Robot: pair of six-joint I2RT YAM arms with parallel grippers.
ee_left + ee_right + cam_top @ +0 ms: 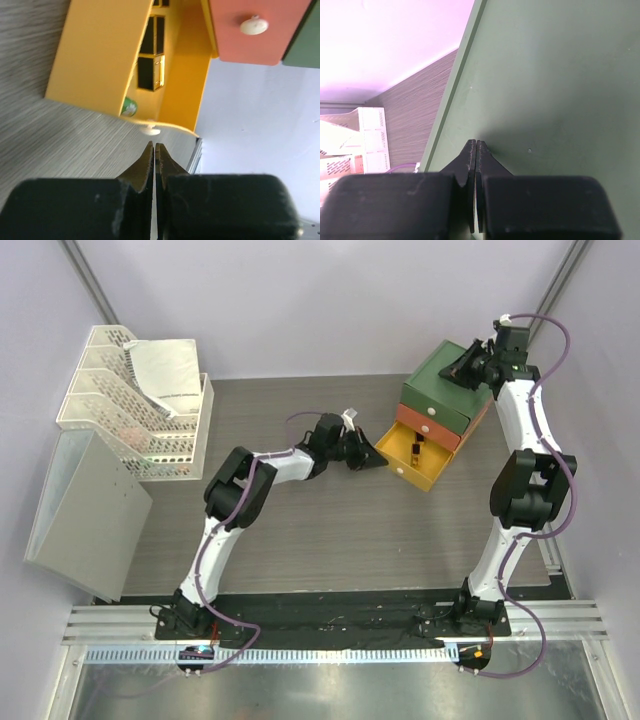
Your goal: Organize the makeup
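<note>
Contents of open yellow drawer (pixel 100 50) mostly hidden, only black-gold sticks (pixel 148 73) and sliver of green tube (pixel 129 106) showing; left gripper (pixel 154 146) closed, empty, just short of drawer's white knob (pixel 149 130); right gripper (pixel 476 145) closed, empty, at box's green top (pixel 560 75)

My overhead camera sits high at the near edge and looks down on the whole table (pixel 320 530), with the drawer box (pixel 440 405) at the far right. The left wrist camera rides low over the tabletop and looks past the left gripper (pixel 152 145) at the open yellow drawer (pixel 95 55) from close by; the overhead shows that drawer too. The right wrist camera looks past the right gripper (pixel 474 142), very close to the box's green top (pixel 560 75). White trays (pixel 362 132) appear there and overhead.
</note>
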